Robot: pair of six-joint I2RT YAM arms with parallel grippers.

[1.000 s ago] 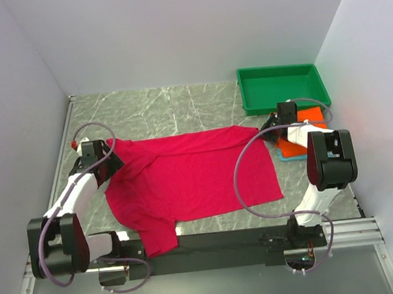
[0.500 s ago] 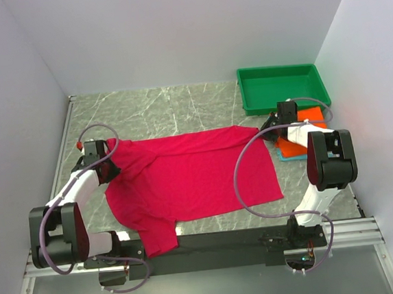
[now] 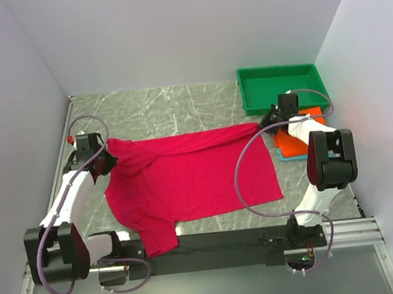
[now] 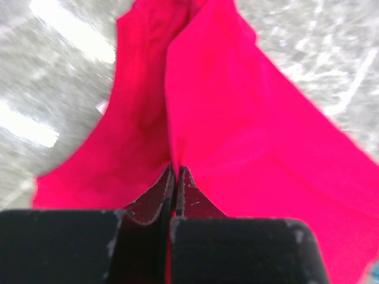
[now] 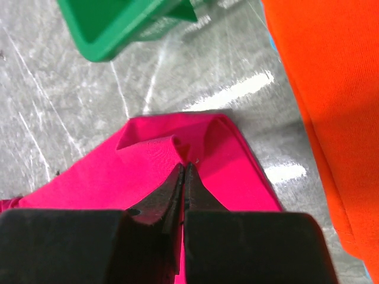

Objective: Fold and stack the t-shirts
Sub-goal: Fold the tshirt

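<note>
**Top view.** Crimson-pink t-shirt [image 3: 192, 178] spread open on the marble worktop [image 3: 172, 108], left of the green tray [image 3: 284, 105] and nearer the arm bases, one sleeve pointing toward those bases. Far edge of the cloth drawn into a raised ridge running toward the tray's near left corner. Left fingers [image 3: 107, 160] clamped on the far corner of the shirt, well to the left of the tray. Right fingers [image 3: 266, 121] clamped on the opposite far corner, just beside the tray's near left corner. Orange t-shirt [image 3: 294, 145] folded just on the near side of the tray and partly under the right arm. Edge of a teal t-shirt [image 3: 278, 155] showing beneath it.

**Left wrist view.** Fingers pressed together, pinching a fold of the crimson-pink cloth. A sharp crease rising away from the tips, cloth fanning out on both sides over the grey marble.

**Right wrist view.** Fingers pressed together on a small bunched corner of the crimson-pink t-shirt, raised in a little peak at the tips. A corner of the green tray beyond, up and to the left. Orange cloth to the right of that tray corner, apart from the pinched corner, bare marble between.
</note>
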